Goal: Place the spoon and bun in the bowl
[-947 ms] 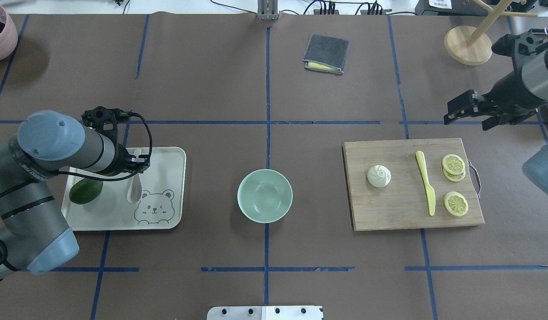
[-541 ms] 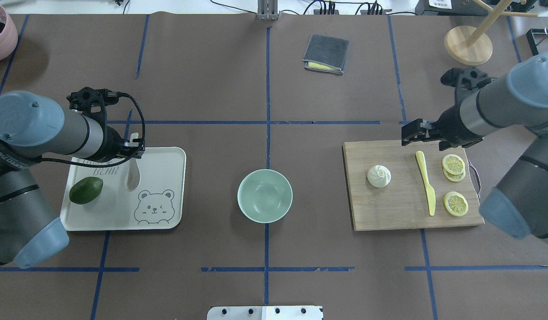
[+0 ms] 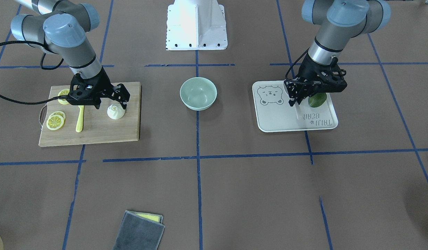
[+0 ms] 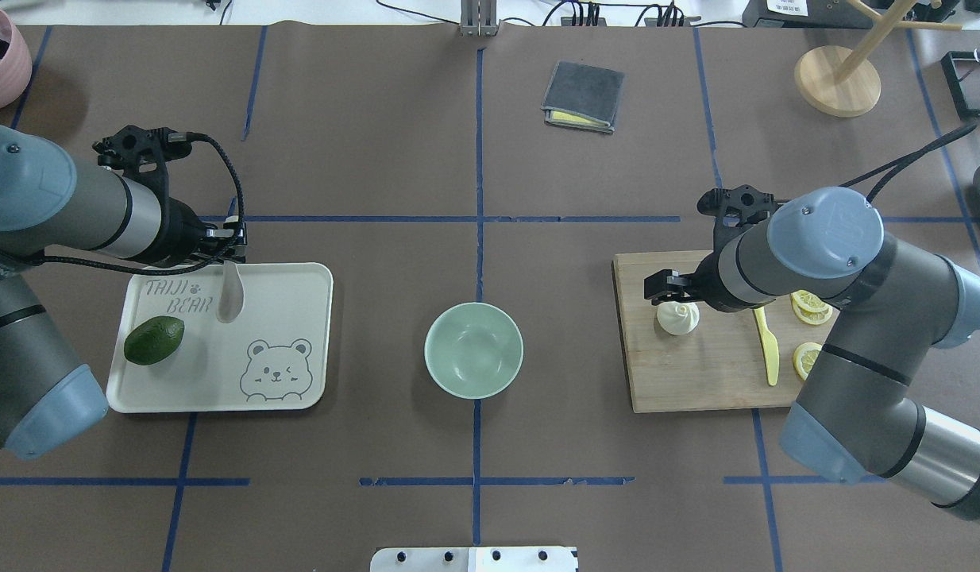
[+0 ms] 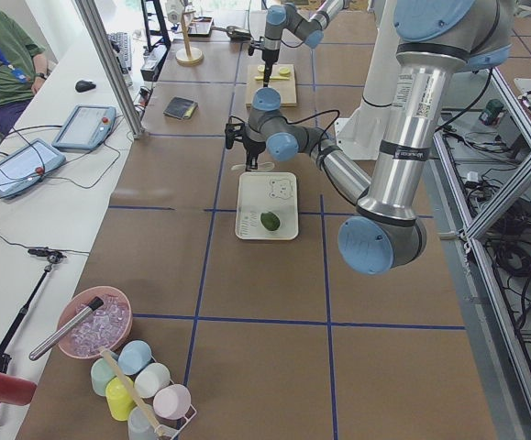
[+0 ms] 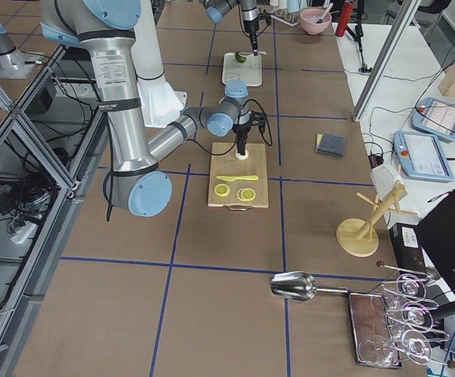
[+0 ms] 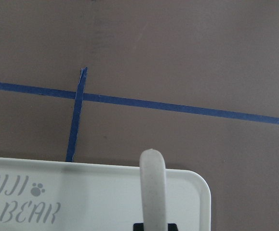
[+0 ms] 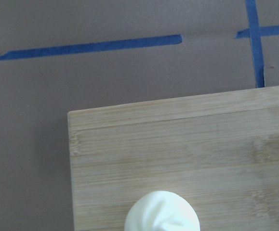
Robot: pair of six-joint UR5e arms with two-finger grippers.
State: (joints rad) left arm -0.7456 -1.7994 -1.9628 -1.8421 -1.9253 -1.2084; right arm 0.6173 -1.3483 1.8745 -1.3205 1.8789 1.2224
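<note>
The off-white spoon point(image 4: 229, 292) is pinched by its handle in my left gripper point(image 4: 229, 253), which is shut on it over the far edge of the cream bear tray point(image 4: 291, 318). The handle tip shows in the left wrist view point(image 7: 152, 187). The white pleated bun point(image 4: 678, 318) sits on the wooden cutting board point(image 4: 696, 373). My right gripper point(image 3: 110, 101) is open just above the bun point(image 3: 115, 112), with a finger on each side. The bun's top shows in the right wrist view point(image 8: 162, 211). The mint-green bowl point(image 4: 473, 349) stands empty between tray and board.
An avocado point(image 4: 153, 340) lies on the tray's left part. A yellow plastic knife point(image 4: 768, 349) and lemon slices point(image 4: 812, 306) lie on the board, partly under my right arm. A folded grey cloth point(image 4: 583, 97) lies at the far middle, and a wooden stand point(image 4: 837, 79) at the far right.
My left gripper has carried the spoon toward the tray's far edge. My right arm has swung in from the far right and now hangs open over the bun.
</note>
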